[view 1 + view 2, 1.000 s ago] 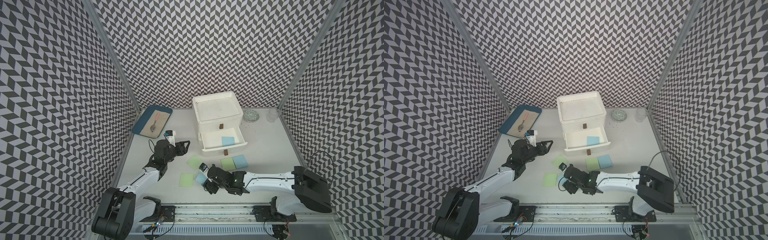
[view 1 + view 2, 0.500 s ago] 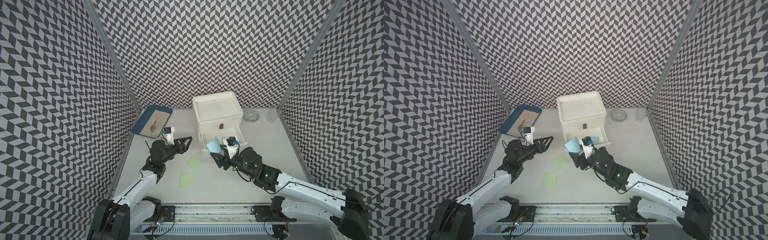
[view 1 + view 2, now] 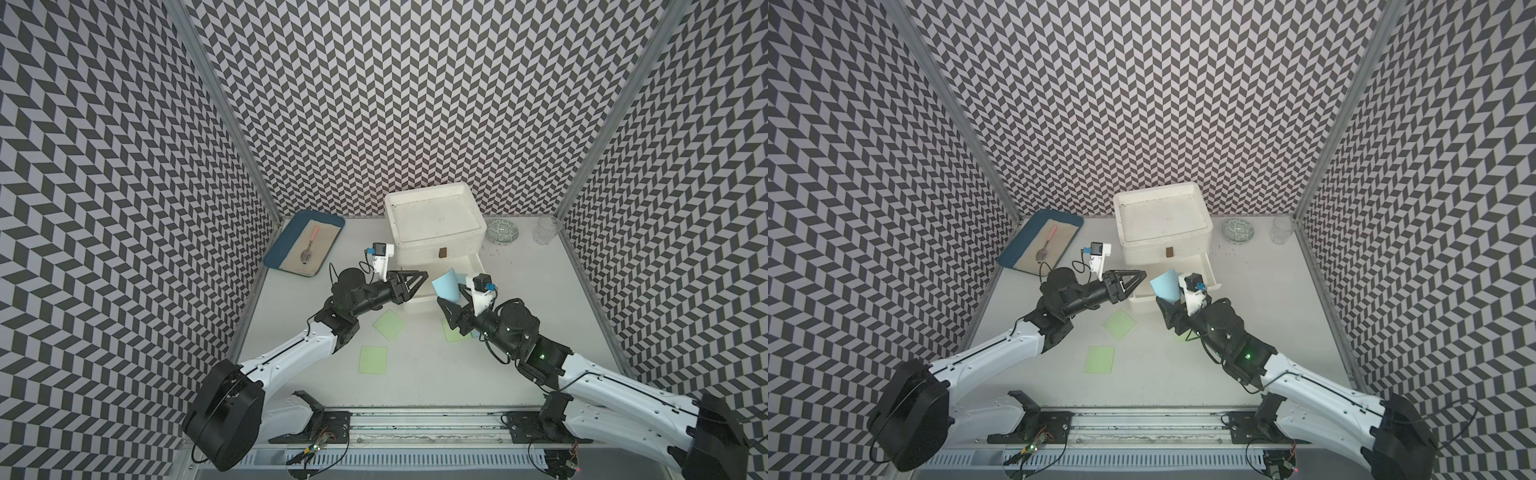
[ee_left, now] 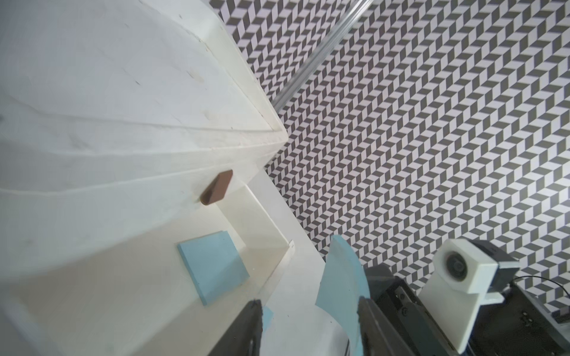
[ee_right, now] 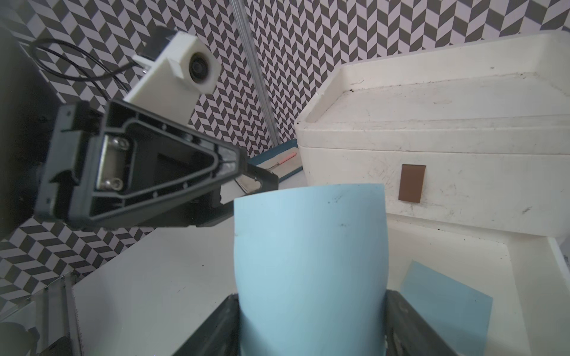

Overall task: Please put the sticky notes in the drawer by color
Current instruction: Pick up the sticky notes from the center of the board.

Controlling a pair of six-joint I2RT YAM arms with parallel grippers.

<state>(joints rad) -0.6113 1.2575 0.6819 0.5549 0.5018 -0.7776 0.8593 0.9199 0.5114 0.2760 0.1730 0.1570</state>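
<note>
My right gripper is shut on a light blue sticky note, which bows upright between its fingers just in front of the open lower drawer. Another blue note lies flat inside that drawer. My left gripper is open and points at the held note, whose edge is close to one finger. Green notes lie on the table; a third is partly under my right arm.
The white drawer unit stands at the back, its upper drawer shut with a brown handle. A blue tray with a spoon lies at the back left. A patterned bowl and a glass stand at the back right.
My right gripper rose from the front of the table with the blue note and carried it up to the drawer. My left gripper reached toward the note and its jaws narrowed.
</note>
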